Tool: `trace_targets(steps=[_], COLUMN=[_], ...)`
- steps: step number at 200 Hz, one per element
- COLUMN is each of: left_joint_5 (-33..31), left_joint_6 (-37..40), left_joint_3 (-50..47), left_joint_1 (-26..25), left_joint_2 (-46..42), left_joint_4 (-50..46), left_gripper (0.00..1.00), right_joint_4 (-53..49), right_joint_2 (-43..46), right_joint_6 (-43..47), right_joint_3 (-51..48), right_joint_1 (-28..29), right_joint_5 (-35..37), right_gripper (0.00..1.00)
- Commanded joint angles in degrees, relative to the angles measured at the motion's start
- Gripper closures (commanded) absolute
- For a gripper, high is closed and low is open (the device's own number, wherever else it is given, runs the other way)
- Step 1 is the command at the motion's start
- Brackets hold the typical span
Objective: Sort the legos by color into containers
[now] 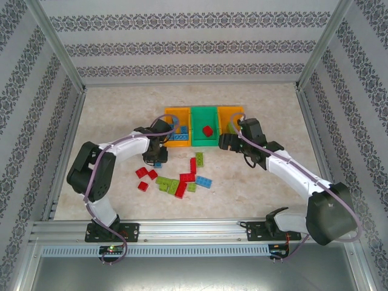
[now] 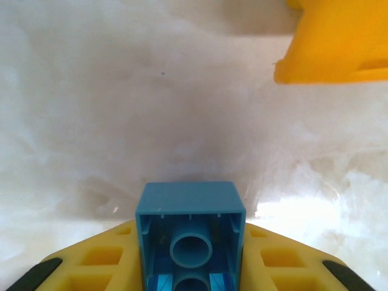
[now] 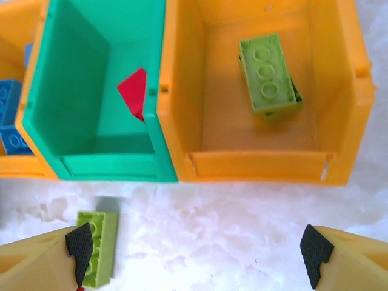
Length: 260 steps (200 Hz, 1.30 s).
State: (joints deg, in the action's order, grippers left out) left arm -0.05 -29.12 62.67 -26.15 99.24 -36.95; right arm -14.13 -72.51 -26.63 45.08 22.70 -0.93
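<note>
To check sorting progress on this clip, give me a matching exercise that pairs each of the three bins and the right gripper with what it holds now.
Column one:
1. left orange bin
2. green bin
3. right orange bin
4. right gripper

Column two:
A. green brick
B. nothing, jaws open
C. blue bricks
D. red brick

Pairs: 1-C, 2-D, 3-A, 4-B
</note>
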Motion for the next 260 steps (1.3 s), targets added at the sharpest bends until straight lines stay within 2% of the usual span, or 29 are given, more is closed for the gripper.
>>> trace_targets(steps=[1,27,47,105,142,173,202,233,260], left_joint_5=[-2.82,-3.24,-1.89,6.08,7.72,7.86,7.57,8.14,9.46], left_joint_6=[1.65,3.74,7.22,12.93,12.78,12.07,11.74,11.72,11.51], left_joint_3=[1.11,5.79,12.86,38.69,52.19,54.66,54.59,52.13,47.44], left_joint_1=[-0.48,-0.57,-0.55,1.33,2.74,3.12,3.21,3.21,3.08], left_joint_2=[-6.08,-9.38,-7.33,13.56,24.65,27.76,28.37,25.67,20.95], left_joint_4=[-3.74,-5.39,-6.03,-9.26,-13.06,-13.40,-13.54,-12.45,-10.15], left_gripper=[0.81,0.81,0.80,0.79,0.75,0.68,0.58,0.43,0.38], right_joint_4=[-1.27,-1.86,-3.03,-2.91,-3.00,-3.94,-5.77,-6.39,-6.78], right_joint_2=[1.74,3.28,3.77,3.58,2.01,-0.17,-3.43,-7.19,-9.72], right_joint_6=[1.50,3.91,4.28,0.87,0.45,1.55,2.50,4.43,6.56], right_joint_3=[-3.00,-5.71,-7.04,-10.88,-11.32,-10.30,-8.51,-6.45,-4.47], right_joint_1=[2.55,7.95,11.32,22.19,25.21,26.82,28.15,29.87,31.35], right_joint_5=[-0.12,1.37,1.28,4.36,4.36,4.15,5.19,6.19,8.05], right_gripper=[0.09,0.10,0.09,0.08,0.07,0.06,0.06,0.05,0.05])
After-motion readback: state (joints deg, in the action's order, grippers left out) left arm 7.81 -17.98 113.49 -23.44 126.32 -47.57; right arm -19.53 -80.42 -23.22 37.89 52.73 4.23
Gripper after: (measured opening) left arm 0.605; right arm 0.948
